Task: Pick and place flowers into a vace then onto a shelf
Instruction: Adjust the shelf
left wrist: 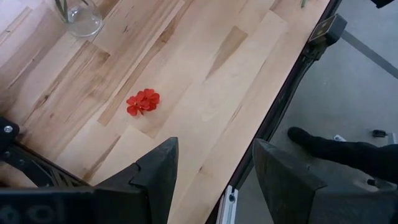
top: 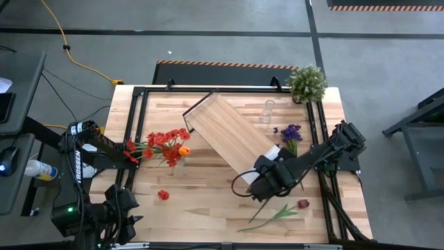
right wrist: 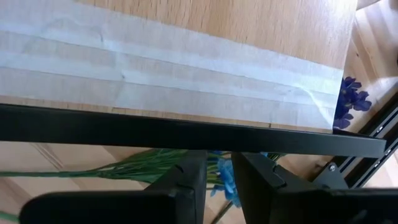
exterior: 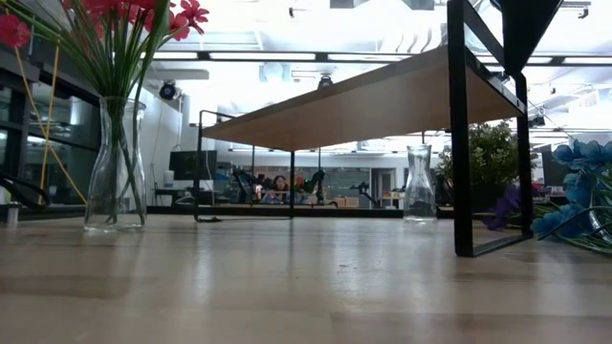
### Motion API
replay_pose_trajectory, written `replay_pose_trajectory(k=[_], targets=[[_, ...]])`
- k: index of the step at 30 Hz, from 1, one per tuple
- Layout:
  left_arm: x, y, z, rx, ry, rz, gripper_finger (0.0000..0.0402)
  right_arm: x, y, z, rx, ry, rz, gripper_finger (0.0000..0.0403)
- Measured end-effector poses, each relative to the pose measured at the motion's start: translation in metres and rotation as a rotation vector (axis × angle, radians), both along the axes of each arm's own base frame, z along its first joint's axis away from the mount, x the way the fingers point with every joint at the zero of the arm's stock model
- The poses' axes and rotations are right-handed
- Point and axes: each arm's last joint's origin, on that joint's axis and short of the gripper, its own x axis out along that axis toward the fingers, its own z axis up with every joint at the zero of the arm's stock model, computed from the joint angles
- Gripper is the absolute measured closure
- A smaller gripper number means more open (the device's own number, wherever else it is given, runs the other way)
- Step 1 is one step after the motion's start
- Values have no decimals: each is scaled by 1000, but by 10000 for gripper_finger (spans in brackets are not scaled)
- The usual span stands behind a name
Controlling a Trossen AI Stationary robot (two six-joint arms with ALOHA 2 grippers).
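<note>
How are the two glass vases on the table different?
The left vase holds red flowers on green stems; the far vase is empty. In the low view, the left vase stands clear of the shelf; the far one shows beneath it. Both are clear glass, upright.

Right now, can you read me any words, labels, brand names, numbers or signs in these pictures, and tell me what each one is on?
Left arm: white lettering runs along the arm in the high view, reading TROSSEN.
Shelf: its white strip is blank.
Table, vases, flowers: no text on them.
Floor: orange and black striped edging behind the table, a marking only, no words.
Nothing else readable in any view.
</note>
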Motion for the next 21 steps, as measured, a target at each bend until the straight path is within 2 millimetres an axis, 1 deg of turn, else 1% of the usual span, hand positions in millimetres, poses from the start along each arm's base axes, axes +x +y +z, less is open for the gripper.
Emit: replay_pose_trajectory(k=[8,15,21], targets=[[0,0,0,2,1,0,163,1,-1,0,-32,-11,17,336],[0,1,0,13,4,0,163,3,-6,0,-39,-8,19,336],[0,1,0,14,4,0,163,12,-11,0,-22,-42,60,336]])
